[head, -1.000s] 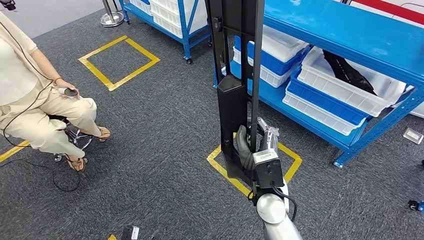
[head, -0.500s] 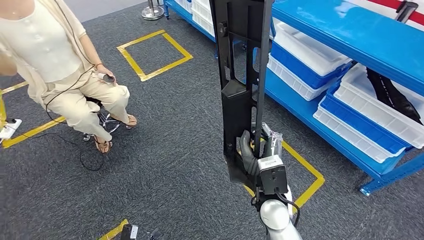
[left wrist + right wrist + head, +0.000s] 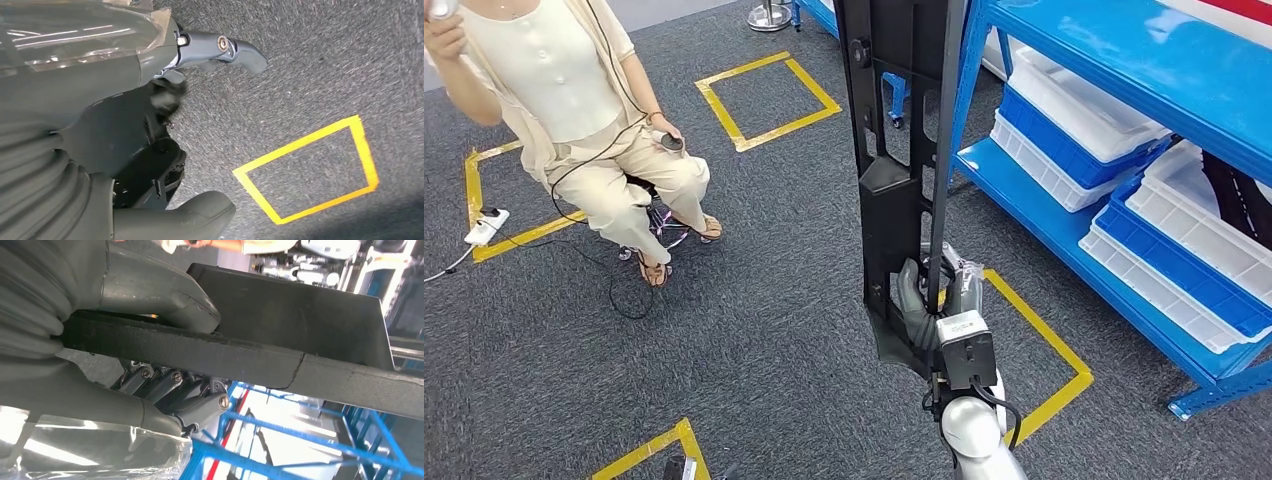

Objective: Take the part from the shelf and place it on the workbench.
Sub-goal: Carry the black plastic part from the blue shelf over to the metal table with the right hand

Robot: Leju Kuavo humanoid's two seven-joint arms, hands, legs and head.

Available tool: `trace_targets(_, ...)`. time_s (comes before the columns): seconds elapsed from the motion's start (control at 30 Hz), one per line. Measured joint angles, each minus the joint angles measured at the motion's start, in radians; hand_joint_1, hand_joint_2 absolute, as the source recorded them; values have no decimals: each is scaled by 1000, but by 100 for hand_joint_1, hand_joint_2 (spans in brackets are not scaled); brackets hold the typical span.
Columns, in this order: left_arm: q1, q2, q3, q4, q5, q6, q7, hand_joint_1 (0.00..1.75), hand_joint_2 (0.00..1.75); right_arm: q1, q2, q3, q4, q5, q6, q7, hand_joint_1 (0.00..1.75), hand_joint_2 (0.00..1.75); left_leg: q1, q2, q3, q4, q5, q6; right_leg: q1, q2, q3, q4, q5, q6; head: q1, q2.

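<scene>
The part (image 3: 894, 150) is a long black moulded panel standing upright in the middle of the head view. My right hand (image 3: 932, 300) grips it near its lower end, fingers wrapped round its edge. The right wrist view shows the thumb (image 3: 165, 295) pressed on one face of the part (image 3: 280, 360) and the darker fingers under it. My left hand (image 3: 150, 65) hangs over grey carpet in the left wrist view, fingers (image 3: 225, 47) apart and holding nothing.
A blue shelf (image 3: 1124, 60) with white and blue bins (image 3: 1184, 250) runs along the right. A person (image 3: 574, 90) sits on a stool at the upper left, cables trailing to the floor. Yellow taped squares (image 3: 769, 100) mark the grey carpet.
The whole picture has shifted: the camera has turned, so the shelf slides right and the seated person comes further into view. The part stays upright in my right hand.
</scene>
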Motion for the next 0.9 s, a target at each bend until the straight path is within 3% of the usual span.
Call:
trace_targets(0.07, -1, 0, 2, 0, 2, 0, -1, 0, 175, 0, 0, 2, -1, 0, 4, -1, 175, 175, -10, 7, 15, -34, 0, 9, 4, -12, 0, -1, -2, 3, 1, 0)
trace_targets(0.13, 0, 1, 4, 0, 4, 1, -2, 0, 175, 0, 0, 3, -1, 0, 8, -2, 175, 175, -10, -11, 17, -42, 6, 18, 4, -21, 0, -1, -5, 9, 1, 0)
trace_targets(0.17, 1, 2, 5, 0, 5, 1, -3, 0, 175, -1, 0, 4, -1, 0, 10, -2, 175, 175, -8, -20, 20, -49, 10, 23, 4, -12, -3, 8, -12, 12, 2, 0)
trace_targets(0.23, 1, 2, 7, 0, 6, 2, -4, 0, 175, -1, -1, 4, -1, 0, 11, -4, 175, 175, -2, -37, 28, -60, 17, 33, 3, 22, -38, 83, -49, 10, 7, 0)
trace_targets(0.3, 0, 2, 9, 0, 6, 2, -5, 0, 175, 0, -3, 4, 1, 0, 11, -5, 175, 175, -2, -56, 28, -61, 18, 37, 0, 47, -102, 212, -99, 4, 13, 0)
trace_targets(0.37, 2, 2, 13, 0, 6, 2, -5, 0, 175, 3, -4, 4, 2, 0, 11, -5, 175, 175, -2, -78, 28, -60, 18, 37, -1, 52, -136, 272, -108, 10, 16, 0)
trace_targets(0.4, 3, 2, 14, 0, 6, 2, -5, 0, 175, 3, -5, 4, 2, 0, 11, -5, 175, 175, -2, -90, 29, -60, 18, 37, -2, 54, -124, 242, -88, 18, 16, 0)
trace_targets(0.47, 3, 2, 16, 0, 6, 2, -5, 0, 175, 2, -5, 4, 2, 0, 11, -5, 175, 175, -2, -113, 31, -57, 17, 34, -6, 76, -62, 106, -30, 32, 18, 0)
trace_targets(0.5, 3, 2, 17, 0, 6, 2, -5, 0, 175, 1, -5, 4, 2, 0, 11, -5, 175, 175, -3, -123, 29, -55, 16, 31, -9, 88, -34, 46, -7, 33, 19, 0)
trace_targets(0.57, 4, 2, 18, 0, 6, 2, -6, 0, 175, 0, -5, 4, 2, 0, 11, -5, 175, 175, -5, -137, 24, -51, 15, 23, -10, 100, -12, -3, 8, 27, 19, 0)
trace_targets(0.63, 7, 3, 20, 0, 6, 2, -6, 0, 175, -1, -3, 4, 2, 0, 11, -5, 175, 175, -1, -141, 19, -50, 15, 13, -10, 87, -9, -5, 13, 18, 19, 0)
trace_targets(0.7, 8, 4, 20, 0, 6, 3, -6, 0, 175, -4, 0, 5, 2, 0, 11, -5, 175, 175, 1, -108, 4, -18, -7, 2, -13, 74, -5, -10, 16, 7, 15, 0)
trace_targets(0.73, 7, 4, 20, 0, 6, 3, -6, 0, 175, -4, 2, 5, 2, 0, 11, -5, 175, 175, 2, -83, -15, 24, -31, -4, -14, 66, -4, -11, 16, 2, 13, 0)
trace_targets(0.77, 7, 4, 20, 0, 6, 2, -6, 0, 175, -5, 3, 5, 2, 0, 12, -5, 175, 175, 3, -62, -45, 85, -62, -9, -13, 58, -3, -12, 14, -3, 10, 0)
trace_targets(0.83, 8, 5, 20, 0, 6, 2, -6, 0, 175, -3, 3, 6, 2, 0, 12, -5, 175, 175, 9, -47, -108, 205, -107, -17, -10, 39, -3, -11, 12, -8, 8, 0)
trace_targets(0.87, 9, 5, 20, 0, 6, 2, -6, 0, 175, -2, 3, 6, 2, 0, 12, -5, 175, 175, 11, -45, -122, 228, -106, -19, -9, 29, -3, -11, 10, -9, 8, 0)
trace_targets(0.9, 9, 5, 20, 0, 6, 3, -6, 0, 175, -2, 3, 6, 2, 0, 12, -5, 175, 175, 12, -41, -116, 210, -86, -20, -9, 20, -2, -11, 9, -10, 8, 0)
